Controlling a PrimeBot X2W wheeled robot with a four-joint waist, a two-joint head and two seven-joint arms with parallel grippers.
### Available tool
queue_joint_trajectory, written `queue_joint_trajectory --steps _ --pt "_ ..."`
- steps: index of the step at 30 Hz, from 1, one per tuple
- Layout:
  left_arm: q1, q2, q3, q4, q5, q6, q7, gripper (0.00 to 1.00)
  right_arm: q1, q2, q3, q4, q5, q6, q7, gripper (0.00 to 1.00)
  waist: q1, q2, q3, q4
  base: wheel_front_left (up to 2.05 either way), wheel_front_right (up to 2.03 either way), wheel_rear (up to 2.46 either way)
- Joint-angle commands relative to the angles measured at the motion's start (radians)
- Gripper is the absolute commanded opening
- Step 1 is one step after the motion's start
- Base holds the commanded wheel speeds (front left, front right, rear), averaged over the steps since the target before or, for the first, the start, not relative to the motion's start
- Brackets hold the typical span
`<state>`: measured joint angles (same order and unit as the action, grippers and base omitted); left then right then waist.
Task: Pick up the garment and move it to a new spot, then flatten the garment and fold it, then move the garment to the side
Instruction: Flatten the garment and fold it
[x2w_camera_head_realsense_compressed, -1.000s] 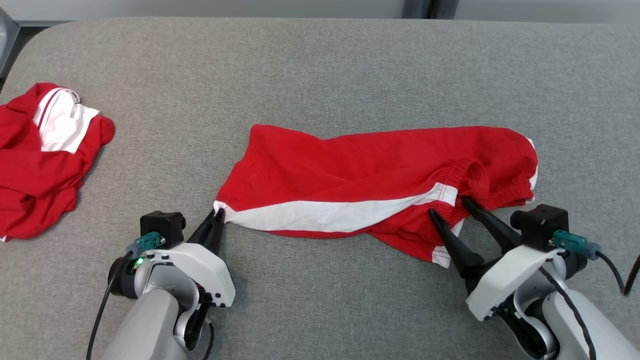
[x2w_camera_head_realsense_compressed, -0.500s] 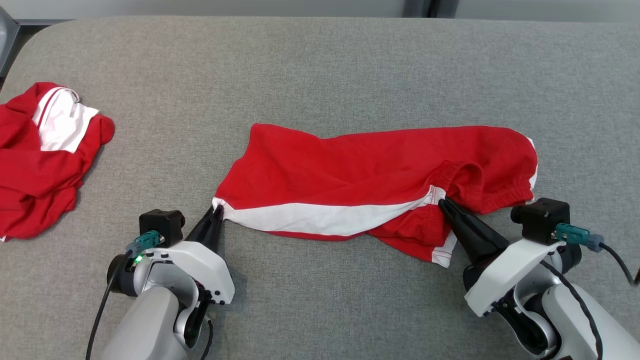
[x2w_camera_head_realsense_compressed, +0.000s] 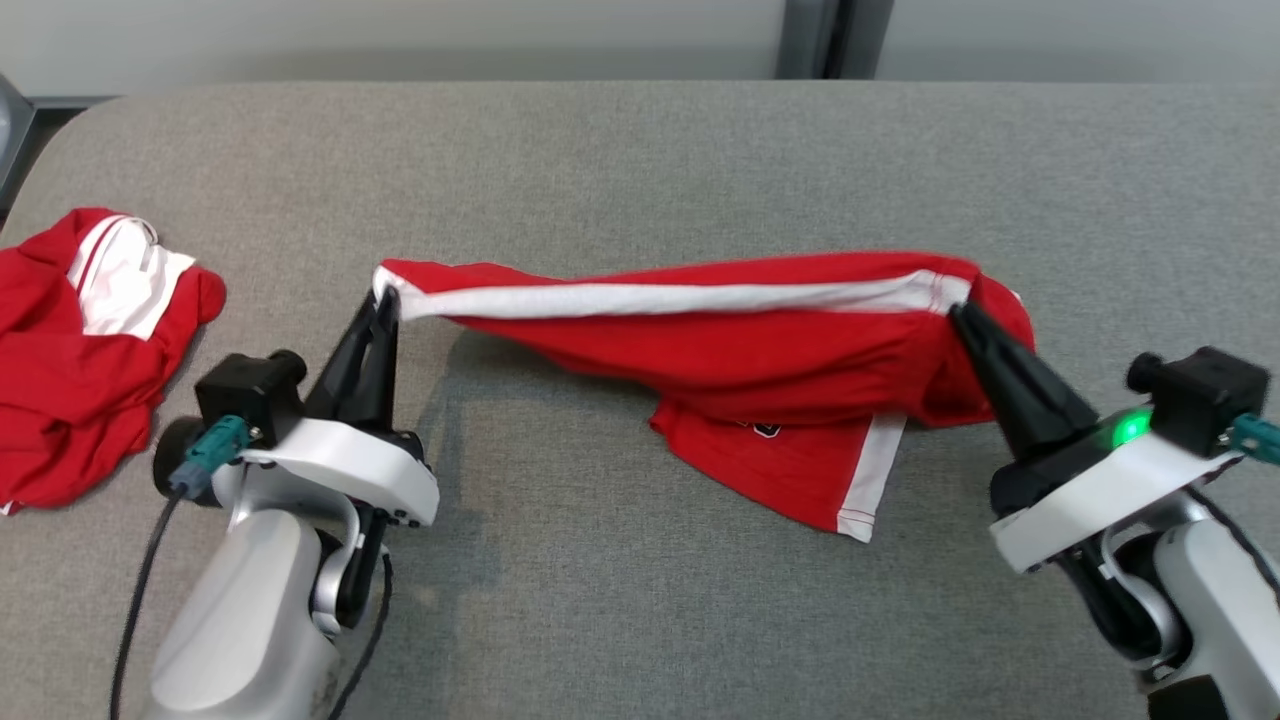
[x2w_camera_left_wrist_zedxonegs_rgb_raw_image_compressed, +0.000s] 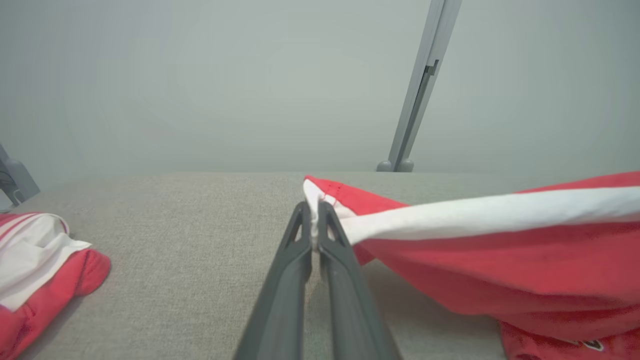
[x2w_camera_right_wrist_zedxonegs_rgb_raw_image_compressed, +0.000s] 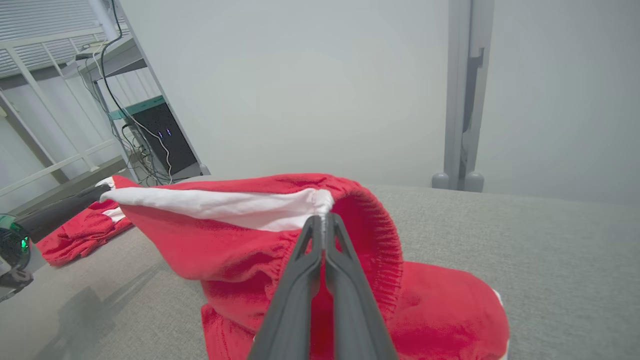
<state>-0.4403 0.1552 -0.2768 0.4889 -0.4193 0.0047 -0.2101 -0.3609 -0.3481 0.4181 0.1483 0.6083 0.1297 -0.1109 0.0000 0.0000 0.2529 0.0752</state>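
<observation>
The shorts (x2w_camera_head_realsense_compressed: 720, 350) hang mid-frame, strung by their white stripe between the left hand (x2w_camera_head_realsense_compressed: 385, 298), clamped on the hem corner, and the right hand (x2w_camera_head_realsense_compressed: 957, 312), clamped on the waistband seam; one leg trails on the bench (x2w_camera_head_realsense_compressed: 640, 150). Best keep the stripe taut and level while carrying. The right wrist view shows elastic curling by the fingers (x2w_camera_right_wrist_zedxonegs_rgb_raw_image_compressed: 350, 300); the head view shows the trailing leg.

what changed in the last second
The right tool closed on the waistband of the shorts, then both tools lifted the striped edge off the table, one leg trailing on it. The left tool kept its grip on the hem corner; the red pile at left stayed put.
</observation>
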Motion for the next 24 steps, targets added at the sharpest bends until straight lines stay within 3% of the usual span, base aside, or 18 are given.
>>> queue_joint_trajectory --steps 1,10,17,24 --pt "-0.022 0.021 0.010 -0.051 0.011 0.012 -0.011 0.00 -0.014 -0.017 -0.028 -0.023 -0.016 0.002 -0.020 0.00 0.0000 0.0000 -0.025 -0.016 0.00 0.00 0.00" --pt "-0.092 0.070 0.024 -0.293 0.036 0.037 0.027 0.00 -0.070 -0.073 -0.150 -0.125 -0.065 0.001 -0.044 0.00 0.0000 0.0000 -0.086 -0.063 0.00 0.00 0.00" --pt "-0.246 0.100 0.005 -0.443 0.073 0.037 0.105 0.00 -0.203 -0.107 -0.223 -0.195 -0.080 0.001 -0.016 0.00 0.0000 0.0000 -0.136 -0.109 0.00 0.00 0.00" --pt "-0.357 0.090 -0.016 -0.463 0.075 0.023 0.144 0.00 -0.278 -0.112 -0.233 -0.203 -0.063 0.001 0.010 0.00 0.0000 0.0000 -0.134 -0.124 0.00 0.00 0.00"
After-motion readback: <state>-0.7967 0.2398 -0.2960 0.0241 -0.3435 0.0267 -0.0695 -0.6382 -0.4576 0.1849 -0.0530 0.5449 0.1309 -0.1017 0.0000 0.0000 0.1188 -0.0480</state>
